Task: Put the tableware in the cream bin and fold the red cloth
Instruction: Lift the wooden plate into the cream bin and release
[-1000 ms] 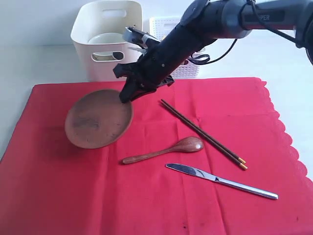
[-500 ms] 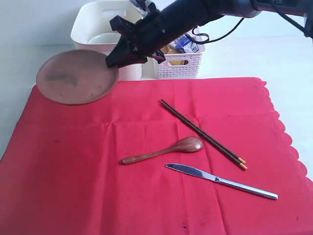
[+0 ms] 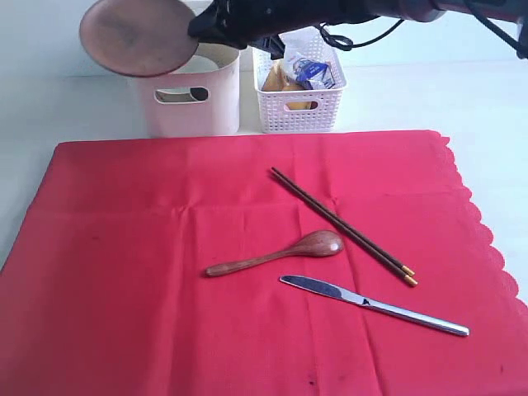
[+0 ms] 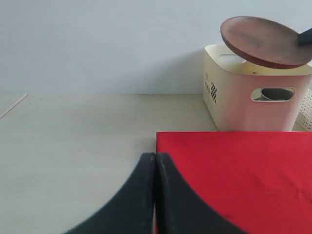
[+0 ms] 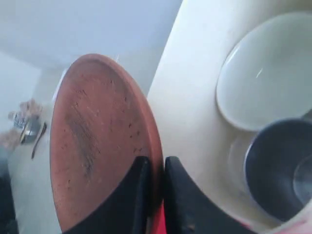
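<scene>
Where red cloth (image 3: 165, 330) covers table (image 3: 462, 91), pale wall (image 4: 97, 39)

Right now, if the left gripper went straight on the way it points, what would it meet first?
Probably nothing soon: the shut left gripper points past the corner of the large red fabric cloth, over bare pale table toward the wall. The tall cream plastic bin stands off that line.

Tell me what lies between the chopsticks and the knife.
The wooden spoon lies between the chopsticks and the knife, as the exterior view shows.
</scene>
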Robot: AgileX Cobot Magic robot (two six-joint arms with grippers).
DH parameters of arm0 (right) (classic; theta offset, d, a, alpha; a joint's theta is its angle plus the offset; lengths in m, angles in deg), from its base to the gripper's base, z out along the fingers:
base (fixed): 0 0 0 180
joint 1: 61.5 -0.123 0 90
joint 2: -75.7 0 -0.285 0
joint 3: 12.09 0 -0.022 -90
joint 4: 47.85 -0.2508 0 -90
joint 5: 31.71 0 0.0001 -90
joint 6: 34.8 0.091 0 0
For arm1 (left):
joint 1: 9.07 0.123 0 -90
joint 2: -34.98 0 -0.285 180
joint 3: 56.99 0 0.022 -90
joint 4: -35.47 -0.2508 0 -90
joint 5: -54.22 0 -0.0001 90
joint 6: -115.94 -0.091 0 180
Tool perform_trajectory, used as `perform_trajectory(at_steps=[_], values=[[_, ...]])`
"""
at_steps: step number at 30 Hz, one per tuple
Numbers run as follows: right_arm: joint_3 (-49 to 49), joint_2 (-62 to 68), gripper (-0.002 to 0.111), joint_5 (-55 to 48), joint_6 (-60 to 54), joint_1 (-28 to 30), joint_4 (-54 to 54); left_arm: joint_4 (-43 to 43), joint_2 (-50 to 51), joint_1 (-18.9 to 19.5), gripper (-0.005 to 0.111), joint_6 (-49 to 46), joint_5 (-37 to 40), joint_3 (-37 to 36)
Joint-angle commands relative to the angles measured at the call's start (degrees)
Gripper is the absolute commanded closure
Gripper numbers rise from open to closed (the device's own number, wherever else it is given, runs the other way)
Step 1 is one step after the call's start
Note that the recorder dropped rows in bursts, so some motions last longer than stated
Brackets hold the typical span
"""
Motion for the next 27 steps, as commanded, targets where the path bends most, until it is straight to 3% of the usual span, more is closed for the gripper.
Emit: perform_trajectory(at_steps=[1, 6, 19, 22, 27], values=[[-0.7, -0.6, 0.108, 11.2, 0.1, 0.3, -2.4, 0.1, -0.4, -0.2, 0.105, 0.0, -0.2, 0.2], [-0.7, -0.6, 0.108, 17.0, 0.1, 0.3, -2.4, 0.1, -0.4, -0.2, 0.105, 0.0, -0.2, 0.2], [-0.7, 3.7, 0.108, 19.3, 0.1, 0.3, -2.2, 0.1, -0.4, -0.2, 0.105, 0.0, -0.2, 0.2], [-0.7, 3.7, 0.101, 19.7, 0.1, 0.3, -1.9, 0.1, -0.4, -0.2, 0.105, 0.0, -0.2, 0.2], [-0.7, 3.7, 0.078, 19.7, -1.0, 0.3, -1.8, 0.1, -0.4, -0.2, 0.105, 0.0, -0.2, 0.2]])
